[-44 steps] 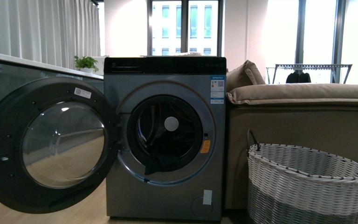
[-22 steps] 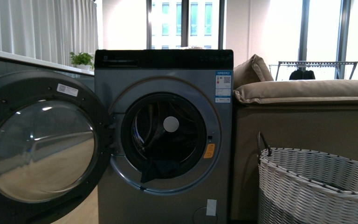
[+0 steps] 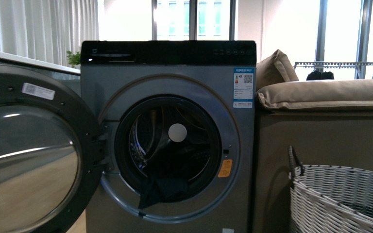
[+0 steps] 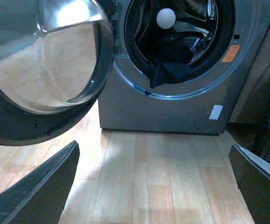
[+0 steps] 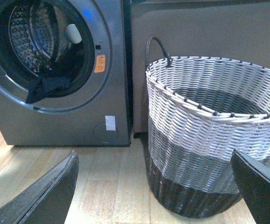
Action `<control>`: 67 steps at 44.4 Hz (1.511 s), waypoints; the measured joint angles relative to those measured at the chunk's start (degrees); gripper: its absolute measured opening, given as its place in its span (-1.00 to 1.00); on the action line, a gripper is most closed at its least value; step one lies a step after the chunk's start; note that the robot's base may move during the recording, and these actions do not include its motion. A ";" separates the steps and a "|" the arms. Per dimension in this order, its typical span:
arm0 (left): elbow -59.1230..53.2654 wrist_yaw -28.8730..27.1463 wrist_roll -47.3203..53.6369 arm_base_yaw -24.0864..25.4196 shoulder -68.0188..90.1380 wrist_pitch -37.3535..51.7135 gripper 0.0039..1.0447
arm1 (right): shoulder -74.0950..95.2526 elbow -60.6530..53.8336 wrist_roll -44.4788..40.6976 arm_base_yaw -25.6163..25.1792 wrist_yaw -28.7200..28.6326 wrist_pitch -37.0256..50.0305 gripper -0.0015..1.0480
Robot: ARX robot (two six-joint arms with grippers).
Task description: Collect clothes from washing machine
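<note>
The silver-grey washing machine stands straight ahead with its round door swung open to the left. Dark navy clothes lie at the bottom of the drum and hang over the lower rim of the opening. The same clothes show in both wrist views. My left gripper is open over bare wooden floor, well short of the machine. My right gripper is open low in front of the basket, nothing between its fingers. Neither arm shows in the front view.
A white-and-grey woven basket with a dark base stands on the floor right of the machine. A beige sofa with cushions sits behind it. A counter with a plant runs along the left. The floor is light wood.
The machine, door and basket have grown larger and spread outward in the front view, so my viewpoint has moved closer to the washer. The clothes have not moved.
</note>
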 joint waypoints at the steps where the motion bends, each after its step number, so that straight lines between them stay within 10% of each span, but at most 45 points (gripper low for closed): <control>1: 0.00 -0.02 0.00 0.00 0.02 -0.02 0.88 | 0.00 0.00 0.00 0.00 -0.02 0.00 0.85; 50: 0.00 0.20 -0.22 0.04 0.04 0.02 0.88 | 0.00 0.02 0.00 0.00 -0.02 0.00 0.85; 55: 0.11 9.62 -7.56 3.32 1.03 4.24 0.88 | 0.00 0.02 0.00 0.00 -0.02 0.00 0.85; 67: 4.85 8.04 -8.26 -0.55 19.89 20.98 0.88 | 0.00 0.02 0.00 0.00 -0.02 0.00 0.85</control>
